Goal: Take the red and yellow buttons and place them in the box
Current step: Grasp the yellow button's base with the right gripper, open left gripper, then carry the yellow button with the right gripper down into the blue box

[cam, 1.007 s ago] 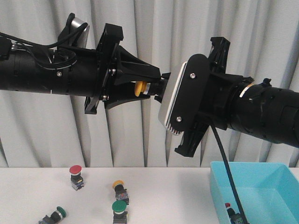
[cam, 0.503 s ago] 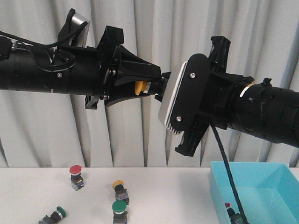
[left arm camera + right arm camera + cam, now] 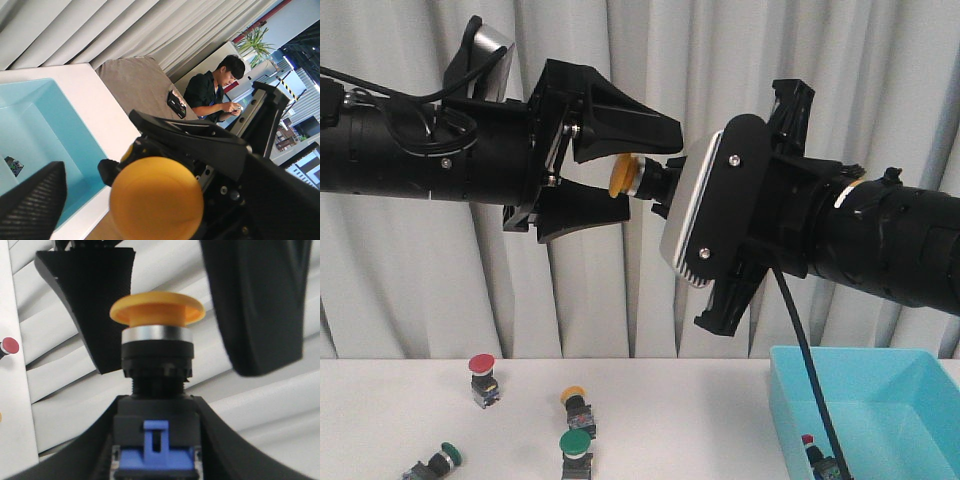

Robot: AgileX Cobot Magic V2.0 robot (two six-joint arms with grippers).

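High above the table in your front view, the left gripper (image 3: pixel 620 188) stands spread around the yellow button (image 3: pixel 623 176), apart from it; the cyan box (image 3: pixel 880 412) sits low right. Your right wrist view shows the right gripper (image 3: pixel 156 440) clamping that button's body.

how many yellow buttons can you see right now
2: one yellow button held in the air between the two grippers, another yellow button on the table. Others may be hidden inside the box.

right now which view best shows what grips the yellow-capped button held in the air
Right wrist view: the yellow-capped push button sits with its black body between that arm's jaws. Left wrist shows only its cap; front shows it small.
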